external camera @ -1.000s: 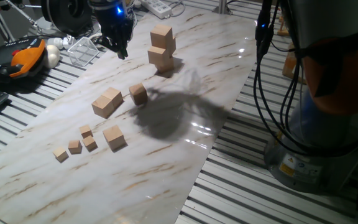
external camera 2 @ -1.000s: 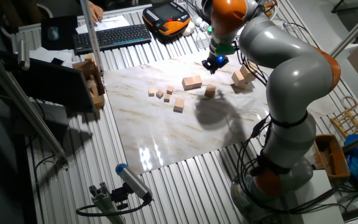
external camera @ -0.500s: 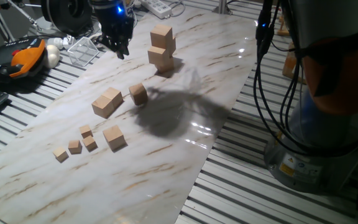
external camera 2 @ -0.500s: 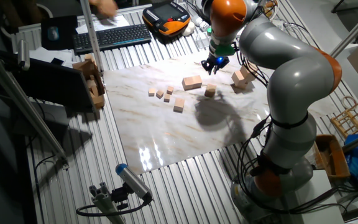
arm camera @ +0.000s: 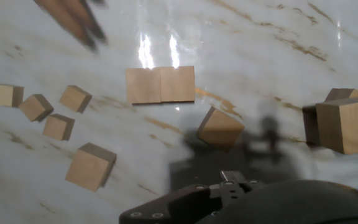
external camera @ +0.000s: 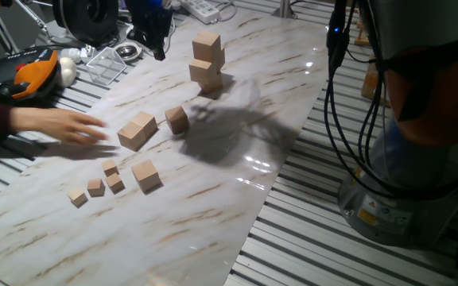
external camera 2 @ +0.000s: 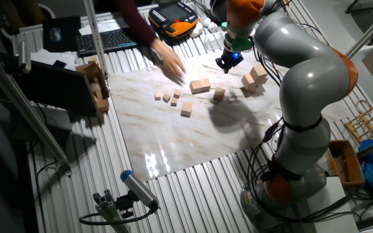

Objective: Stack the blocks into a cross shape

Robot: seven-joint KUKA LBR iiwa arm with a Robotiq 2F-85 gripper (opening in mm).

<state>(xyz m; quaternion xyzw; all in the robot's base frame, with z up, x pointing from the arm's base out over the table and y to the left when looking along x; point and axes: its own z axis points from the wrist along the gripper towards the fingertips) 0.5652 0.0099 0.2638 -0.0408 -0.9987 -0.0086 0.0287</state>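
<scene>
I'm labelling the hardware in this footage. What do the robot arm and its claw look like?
The arm is made of thick, rounded grey segments with orange bands at the joints. Black cables hang beside its base, which carries a small yellow warning sticker. The claw is black and compact, with a green ring above it. A person's hand with a dark red sleeve is also in view.

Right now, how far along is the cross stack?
Done: a partial stack of blocks stands at the far end. In hand: nothing visible; the gripper hovers above the table, while a person's hand reaches in. Left: several loose blocks.
</scene>
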